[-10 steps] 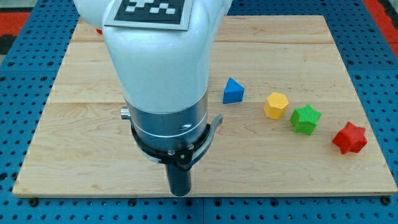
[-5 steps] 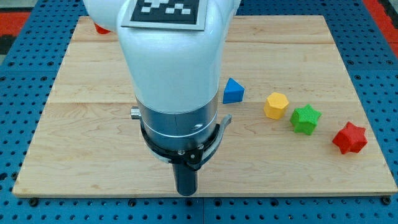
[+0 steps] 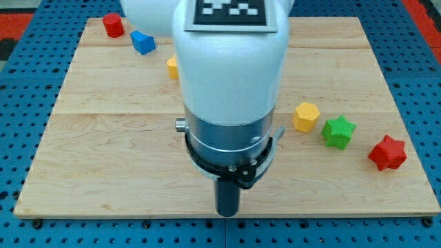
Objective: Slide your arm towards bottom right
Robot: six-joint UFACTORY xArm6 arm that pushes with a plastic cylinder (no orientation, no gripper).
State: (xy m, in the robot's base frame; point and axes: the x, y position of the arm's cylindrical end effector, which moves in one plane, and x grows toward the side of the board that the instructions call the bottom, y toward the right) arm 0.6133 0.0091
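Observation:
My tip rests on the wooden board near its bottom edge, a little right of the middle. The white arm body rises above it and hides the board's centre. To the tip's right lie a yellow hexagonal block, a green star block and a red star block, all apart from the tip. At the view's top left lie a red block, a blue cube and a yellow block half hidden by the arm. The blue triangular block is hidden behind the arm.
The board sits on a blue perforated table. The board's bottom edge runs just below the tip. A red surface shows at the view's top left corner.
The arm and tip have moved to the view's right along the bottom edge. This uncovered the red, blue and yellow blocks at top left and hid the blue triangular block.

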